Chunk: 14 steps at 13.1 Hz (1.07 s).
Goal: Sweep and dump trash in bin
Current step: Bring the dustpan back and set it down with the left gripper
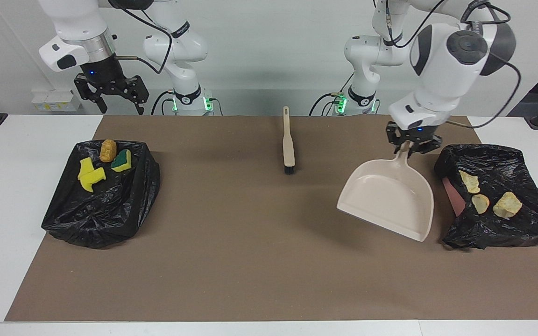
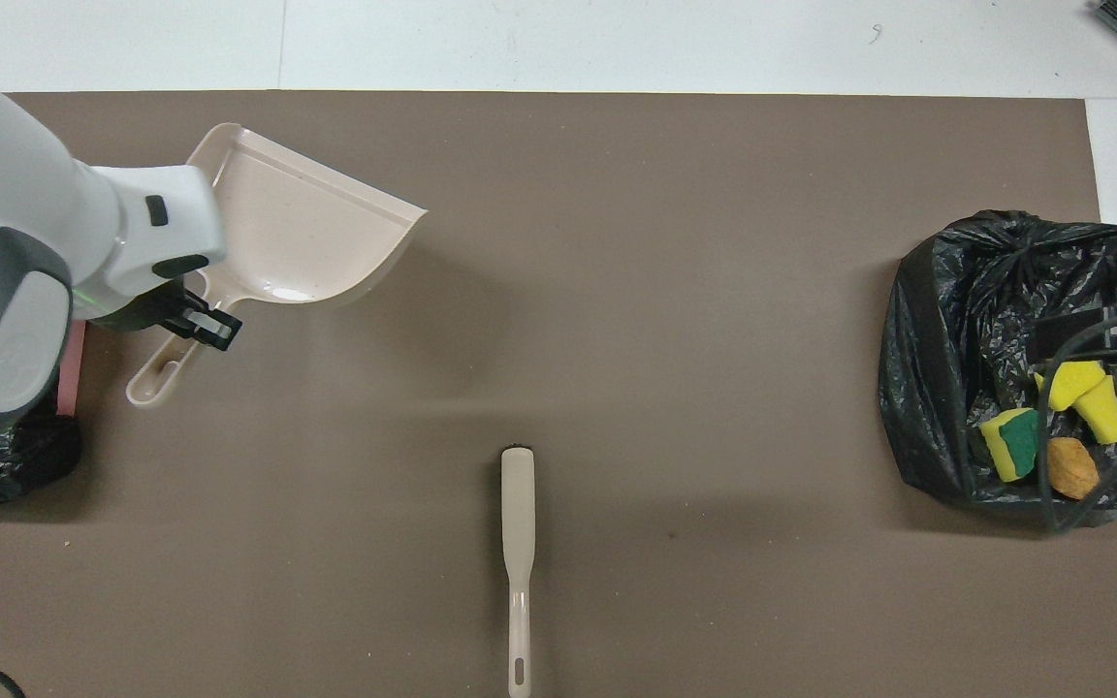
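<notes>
now left hand [image 1: 408, 145] clenched on dustpan [image 1: 389, 199] handle above mat, right hand [image 1: 114, 95] released, raised

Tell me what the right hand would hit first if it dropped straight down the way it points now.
Probably the black bin bag; the open right hand appears over the bag, depth unclear.

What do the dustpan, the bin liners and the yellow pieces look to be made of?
Dustpan: smooth beige moulded plastic by the look, slightly glossy, with a highlight showing overhead. Bin liners: thin black plastic film, crinkled and shiny. Yellow pieces: likely sponge foam, matte and block-cut; one beside them is green-backed.
</notes>
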Tool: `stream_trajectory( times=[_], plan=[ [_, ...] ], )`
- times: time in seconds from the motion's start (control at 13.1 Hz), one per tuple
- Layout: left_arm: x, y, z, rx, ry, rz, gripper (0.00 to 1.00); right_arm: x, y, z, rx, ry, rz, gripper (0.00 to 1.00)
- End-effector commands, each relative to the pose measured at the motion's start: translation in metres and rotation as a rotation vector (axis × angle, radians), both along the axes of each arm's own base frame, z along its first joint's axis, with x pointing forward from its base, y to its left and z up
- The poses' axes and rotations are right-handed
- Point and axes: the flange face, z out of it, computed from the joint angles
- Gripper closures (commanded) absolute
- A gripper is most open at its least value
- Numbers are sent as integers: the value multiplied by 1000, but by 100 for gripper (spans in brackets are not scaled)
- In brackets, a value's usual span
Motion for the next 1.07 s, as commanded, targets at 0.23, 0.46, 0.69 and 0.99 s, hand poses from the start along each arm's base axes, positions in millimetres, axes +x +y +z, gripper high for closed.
stream_trajectory(
  times=[0.23, 0.46, 0.69, 0.99],
  plan=[
    [-13, -103, -36, -56, -36, 154, 100, -7, -5, -2, 10, 7, 4, 0],
    [-9, -149, -88, -44, -29, 223, 100, -4, -3, -4, 32, -10, 12, 0],
    [-13, -177, -141, -44, -17, 291, 100, -4, -5, -4, 32, -10, 11, 0],
    [-20, -211, -189, -53, -20, 382, 100, -5, -2, -5, 31, -7, 15, 0]
  ],
)
